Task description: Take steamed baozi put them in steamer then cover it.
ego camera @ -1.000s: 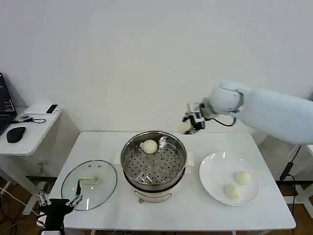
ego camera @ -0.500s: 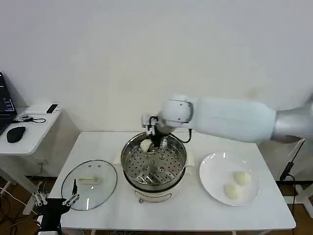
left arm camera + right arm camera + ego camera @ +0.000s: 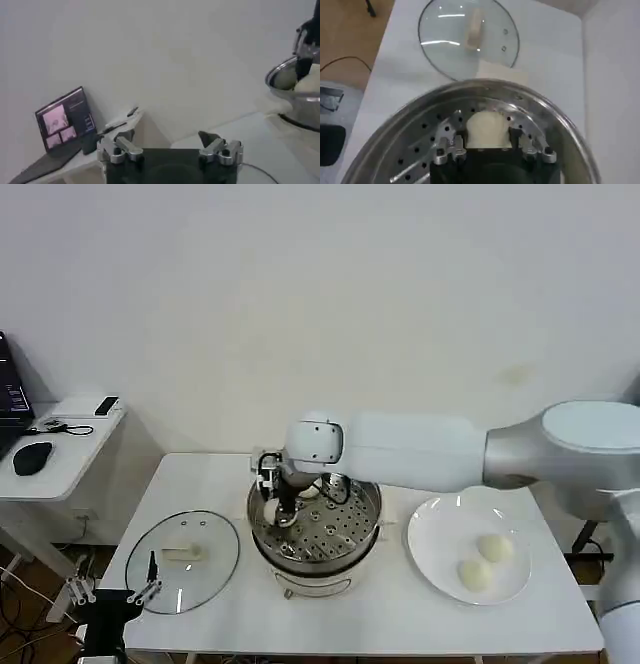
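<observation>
one baozi point(image 3: 485, 131) between right gripper point(image 3: 490, 150) fingers, inside steamer point(image 3: 555, 125)

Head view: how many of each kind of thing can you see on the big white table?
Buns: 4 visible, two on the plate, one in the right pincer inside the steamer, one lying in the steamer
Steamer: 1
Glass lid: 1
Plate: 1
Total: 7

The right arm is stretched across from the right side, its wrist bent downward, so that the right hand point(image 3: 281, 512) is held low inside the steamer point(image 3: 367, 506), by the rim farthest from that arm's shoulder. Its fingers point(image 3: 448, 150) are clamped on a baozi point(image 3: 485, 129). The left hand point(image 3: 116, 596) is parked left of and nearer than the steamer, fingers spread apart.
</observation>
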You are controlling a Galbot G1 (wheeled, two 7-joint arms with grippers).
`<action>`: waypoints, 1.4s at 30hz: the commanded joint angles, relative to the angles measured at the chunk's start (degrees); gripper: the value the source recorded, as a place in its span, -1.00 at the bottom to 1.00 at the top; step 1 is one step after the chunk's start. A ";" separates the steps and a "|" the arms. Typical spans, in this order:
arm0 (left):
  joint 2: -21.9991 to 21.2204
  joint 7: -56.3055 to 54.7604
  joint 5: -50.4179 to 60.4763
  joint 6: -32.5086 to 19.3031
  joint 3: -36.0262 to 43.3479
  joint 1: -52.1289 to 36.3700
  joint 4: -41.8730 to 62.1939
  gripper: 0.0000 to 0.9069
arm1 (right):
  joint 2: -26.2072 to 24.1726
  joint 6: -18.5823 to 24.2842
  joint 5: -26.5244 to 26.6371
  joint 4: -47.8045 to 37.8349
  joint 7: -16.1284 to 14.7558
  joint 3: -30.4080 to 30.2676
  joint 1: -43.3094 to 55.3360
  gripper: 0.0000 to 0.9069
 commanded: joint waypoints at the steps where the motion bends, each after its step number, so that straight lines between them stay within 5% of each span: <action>1: 0.04 0.01 0.04 -0.02 0.00 0.05 -0.05 1.00 | 2.64 -1.17 0.57 -2.59 0.92 -0.16 -1.88 1.00; 13: 0.07 0.07 0.15 0.03 0.37 0.23 -0.47 1.00 | -3.09 -0.47 -1.66 3.29 -1.76 1.41 5.52 1.00; 22: 0.50 0.29 -0.07 0.31 1.80 0.31 -1.58 1.00 | -19.42 6.07 -12.63 11.12 -12.48 -0.11 14.16 1.00; 35: 1.58 0.68 0.96 0.69 4.15 -0.39 -2.05 1.00 | -45.01 19.55 -29.43 17.64 -20.27 0.97 10.27 1.00; 42: 2.56 0.87 0.65 0.79 4.06 -0.78 -0.94 1.00 | -52.70 24.72 -39.77 17.68 -23.14 7.66 -2.01 1.00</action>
